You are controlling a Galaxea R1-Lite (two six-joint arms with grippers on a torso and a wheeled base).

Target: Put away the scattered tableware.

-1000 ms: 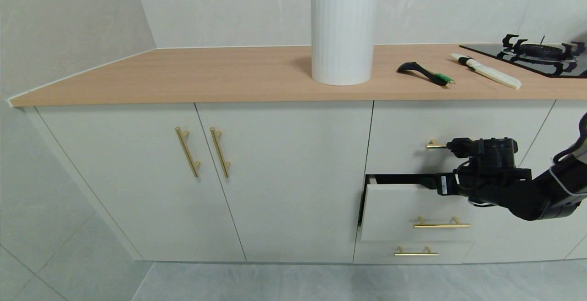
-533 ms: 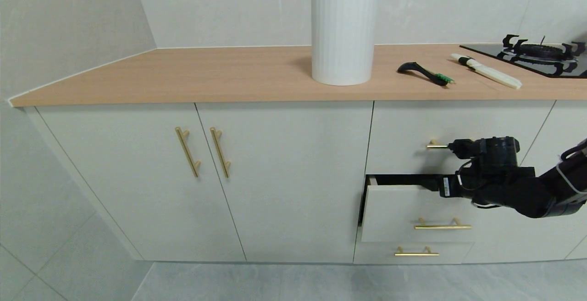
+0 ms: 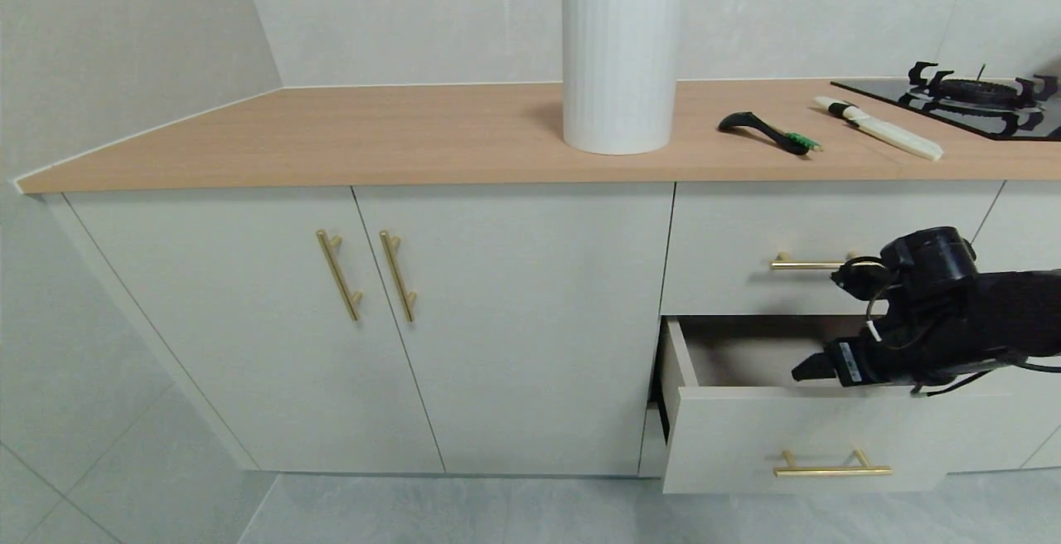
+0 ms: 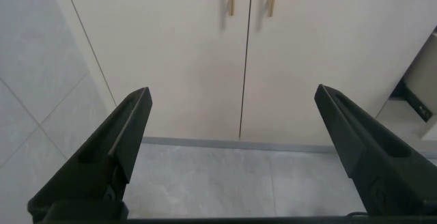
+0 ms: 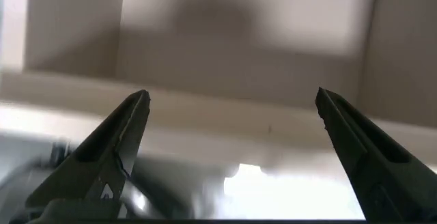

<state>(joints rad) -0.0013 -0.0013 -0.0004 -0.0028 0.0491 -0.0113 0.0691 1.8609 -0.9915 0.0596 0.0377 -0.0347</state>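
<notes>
Tableware waits on the counter point(image 3: 331, 133), none of it yet stowed. Farthest left, the left tool point(image 4: 232, 95) hangs low before the double cupboard doors point(image 4: 246, 53), its fingers spread wide and empty. A tall white ribbed canister point(image 3: 622, 59) stands mid-counter. Right of it lies a black-handled utensil point(image 3: 767, 133) with a green tip, and near that a long white knife point(image 3: 879, 127), just short of the hob point(image 3: 970, 100).

Both pieces look light and rigid. Lying flat, they probably call for a pinch from above across the narrow width. The utensil's curved black handle seems the safest hold. The knife looks smooth and may slip, so its shorter end beyond the dark band, likely the handle, is better than the blade.

Below them the middle drawer point(image 3: 796, 436) stands open, and the right tool point(image 3: 816, 366) sits over its front edge, spread wide and holding nothing.
</notes>
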